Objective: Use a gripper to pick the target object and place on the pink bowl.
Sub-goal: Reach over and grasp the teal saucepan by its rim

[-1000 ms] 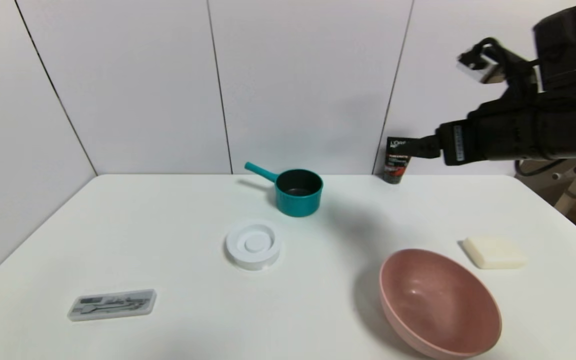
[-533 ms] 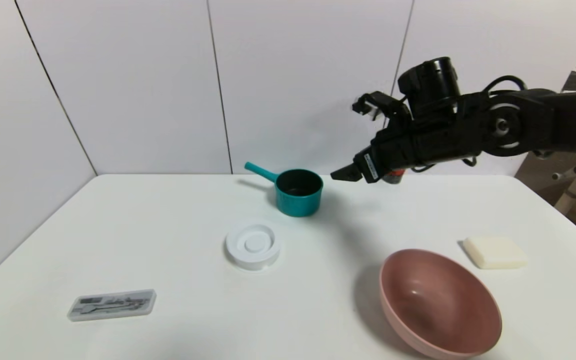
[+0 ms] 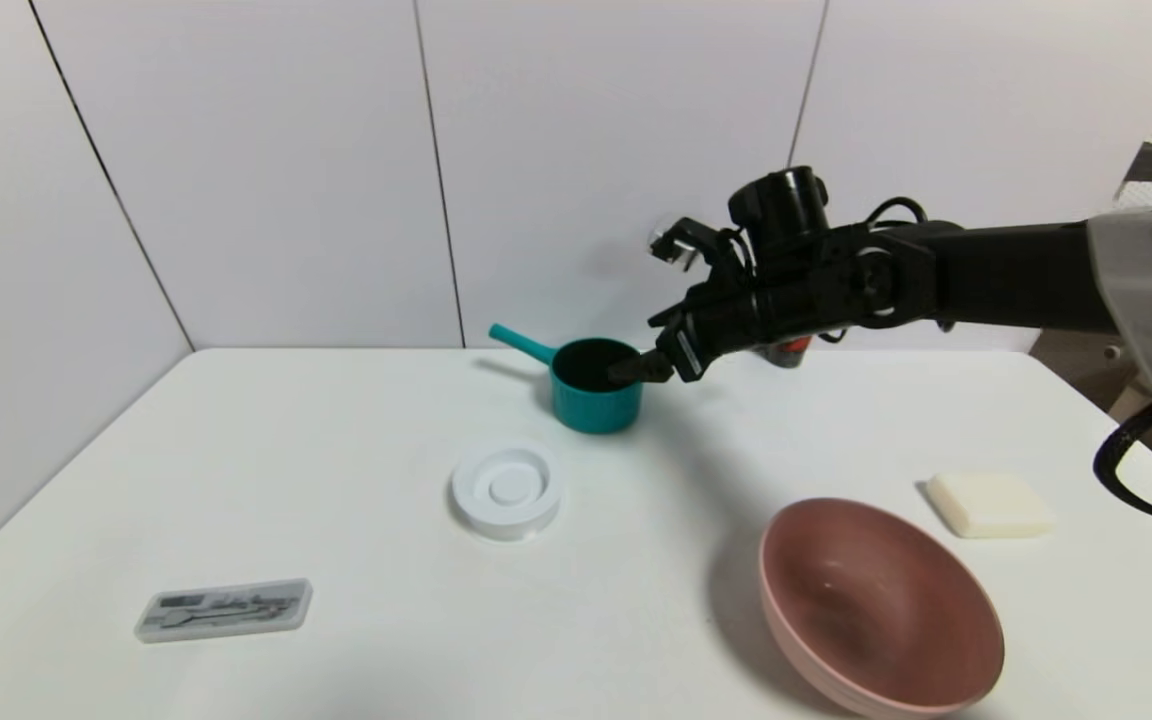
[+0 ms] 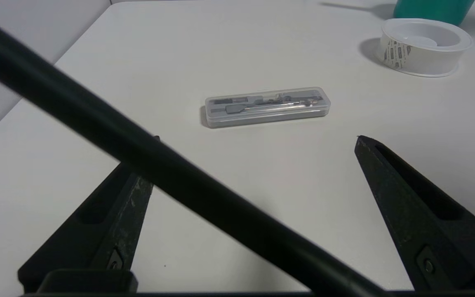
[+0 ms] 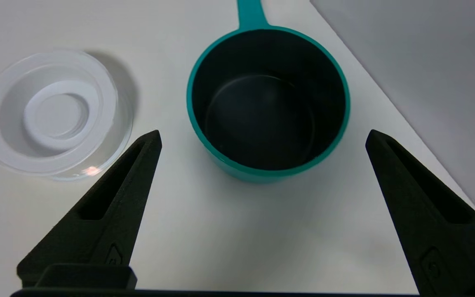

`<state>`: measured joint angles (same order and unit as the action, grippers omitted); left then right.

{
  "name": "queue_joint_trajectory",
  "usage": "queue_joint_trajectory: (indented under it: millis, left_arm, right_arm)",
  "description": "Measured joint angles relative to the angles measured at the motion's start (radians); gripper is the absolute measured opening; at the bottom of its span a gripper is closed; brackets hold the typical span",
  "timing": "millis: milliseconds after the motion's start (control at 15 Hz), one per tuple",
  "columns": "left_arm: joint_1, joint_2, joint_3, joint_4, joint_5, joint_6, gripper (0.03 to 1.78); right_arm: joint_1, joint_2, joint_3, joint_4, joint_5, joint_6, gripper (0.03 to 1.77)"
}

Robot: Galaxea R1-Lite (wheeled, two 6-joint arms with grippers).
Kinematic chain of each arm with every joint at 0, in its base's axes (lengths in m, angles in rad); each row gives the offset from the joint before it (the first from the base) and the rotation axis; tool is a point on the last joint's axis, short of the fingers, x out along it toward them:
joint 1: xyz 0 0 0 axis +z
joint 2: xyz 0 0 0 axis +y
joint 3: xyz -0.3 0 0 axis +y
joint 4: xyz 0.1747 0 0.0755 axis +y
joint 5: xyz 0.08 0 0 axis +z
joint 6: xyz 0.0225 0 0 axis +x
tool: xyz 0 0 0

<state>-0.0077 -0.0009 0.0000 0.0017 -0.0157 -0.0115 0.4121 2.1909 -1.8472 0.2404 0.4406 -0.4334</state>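
The target object, a small teal saucepan (image 3: 591,398) with a dark inside, stands at the back middle of the table, its handle pointing back-left. My right gripper (image 3: 636,370) hovers open just above the pan's right rim. In the right wrist view the pan (image 5: 262,115) sits ahead of the gripper (image 5: 263,134), between the lines of the two spread fingers and clear of both. The pink bowl (image 3: 771,560) rests empty at the front right. My left gripper (image 4: 256,140) is open over the front left of the table and holds nothing.
A white ringed disc (image 3: 506,488) lies just in front of the saucepan. A clear plastic case (image 3: 224,608) lies front left, a cream block (image 3: 988,503) at the right. A dark tube (image 3: 792,351) stands by the back wall behind my right arm. A black cable (image 4: 179,181) crosses the left wrist view.
My right arm has swung down and to the left, from high at the right edge to the saucepan's right rim. Its jaws stayed open. Nothing on the table moved.
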Motion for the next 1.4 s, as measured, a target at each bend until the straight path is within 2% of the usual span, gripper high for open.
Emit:
queue_joint_trajectory:
  millis: [200, 400, 667, 1067, 1400]
  left_arm:
    - [0.0, 0.0, 0.0, 0.0, 0.0, 0.0, 1.69]
    - [0.0, 0.0, 0.0, 0.0, 0.0, 0.0, 1.69]
    - [0.0, 0.0, 0.0, 0.0, 0.0, 0.0, 1.69]
    - [0.0, 0.0, 0.0, 0.0, 0.0, -0.001, 1.69]
    - [0.0, 0.0, 0.0, 0.0, 0.0, -0.002, 1.69]
  right_arm:
    - [-0.002, 0.036, -0.026, 0.007, 0.055, -0.068, 1.71]
    - [-0.005, 0.052, -0.031, 0.008, 0.131, -0.147, 1.71]
    - [-0.021, 0.072, -0.034, 0.009, 0.186, -0.243, 1.71]
    - [-0.023, 0.111, -0.046, 0.019, 0.19, -0.342, 1.71]
    - [-0.016, 0.132, -0.085, 0.122, 0.191, -0.438, 1.71]
